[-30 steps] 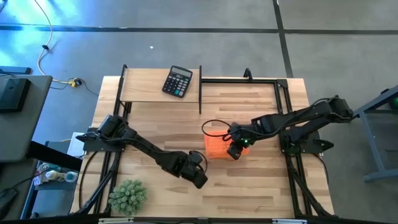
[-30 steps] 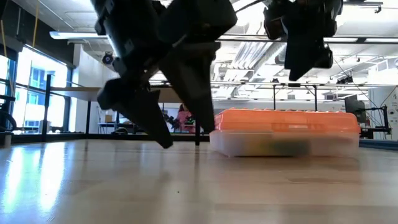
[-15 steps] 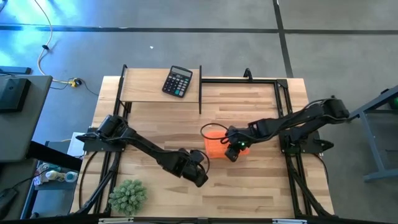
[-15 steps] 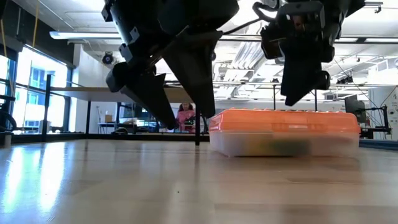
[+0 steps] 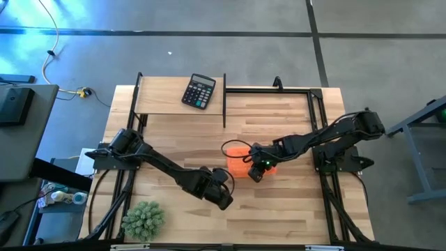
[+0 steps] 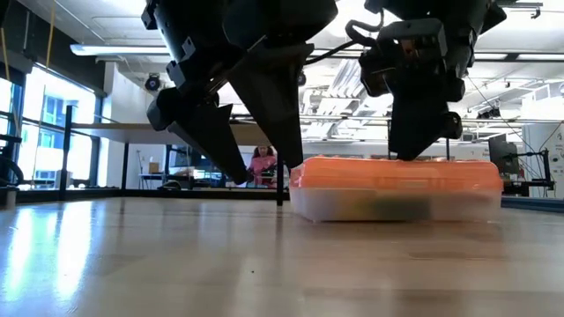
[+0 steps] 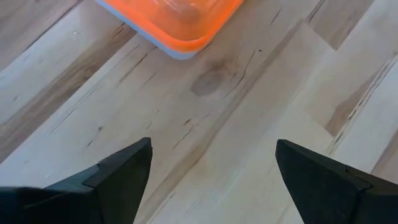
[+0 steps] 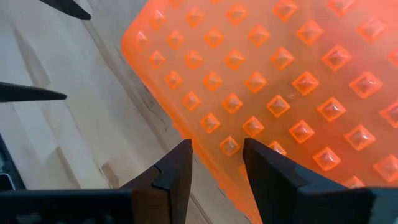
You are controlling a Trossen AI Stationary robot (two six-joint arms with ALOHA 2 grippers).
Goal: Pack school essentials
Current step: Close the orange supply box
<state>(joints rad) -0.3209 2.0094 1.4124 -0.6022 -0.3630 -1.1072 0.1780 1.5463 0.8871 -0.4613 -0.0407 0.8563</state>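
Right hand [image 5: 256, 171] has dropped onto orange box [image 5: 239, 162] lid, fingers parted, empty; box nudged. Left hand [image 5: 221, 197] open, beside. Work seems unfinished.

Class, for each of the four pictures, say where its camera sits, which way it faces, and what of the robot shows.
High view: above the table, looking down; both arms, orange-lidded box, calculator, plant.
Low view: at tabletop height, looking across; left gripper open, right gripper on the lid.
Left wrist view: fingers apart above bare wood.
Right wrist view: fingers at the studded lid.
All four share the box.
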